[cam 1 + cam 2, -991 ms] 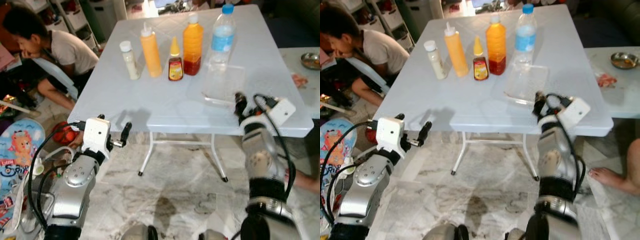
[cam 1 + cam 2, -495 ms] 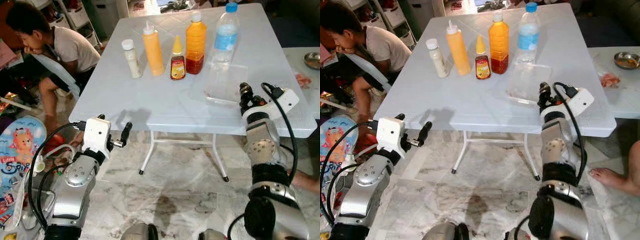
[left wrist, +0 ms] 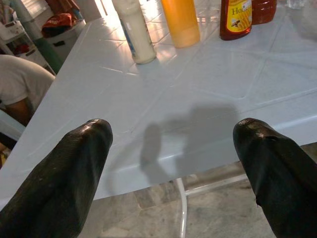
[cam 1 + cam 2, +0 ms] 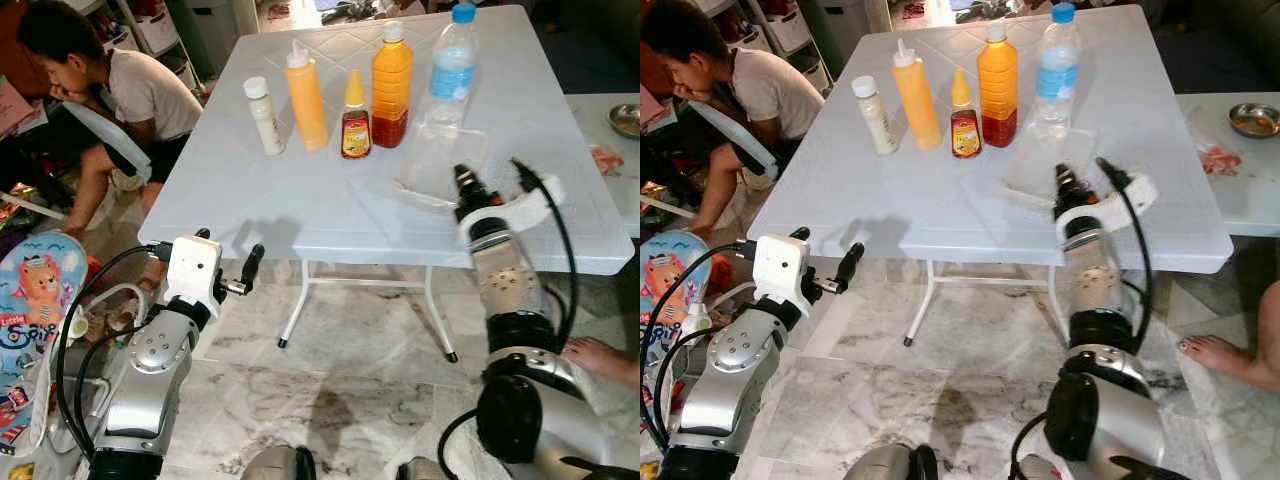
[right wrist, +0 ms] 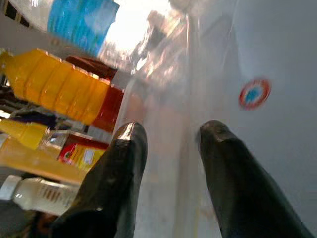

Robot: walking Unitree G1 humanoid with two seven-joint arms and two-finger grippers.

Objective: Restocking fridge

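Right claw (image 4: 462, 180) is over the near right part of the white table (image 4: 300, 200), fingers set on either side of the near edge of a clear plastic container (image 4: 440, 165). In the right wrist view the two black fingers (image 5: 124, 158) stand a little apart with the clear wall between them; whether they press on it cannot be told. The container's near edge looks tipped up off the table.

Beyond the right claw, at the table's far side, stands a row of bottles. Nearest the container is a water bottle with a blue cap and label (image 4: 448, 65), just behind it. Next along toward the left claw's side: a tall orange bottle with red at its base (image 4: 390, 75), a small honey bottle with a yellow top (image 4: 352, 120), a yellow squeeze bottle (image 4: 305, 95), and a small white bottle with a white cap (image 4: 263, 118).

Left claw (image 4: 250, 270) hangs above and in front of the table's near left edge, off the table, fingers spread wide and holding nothing; the left wrist view shows both fingertips (image 3: 74, 163) well apart.

A person (image 4: 100, 90) sits well off beyond the left claw. A small metal bowl (image 4: 1250, 120) sits on a second table to the right.
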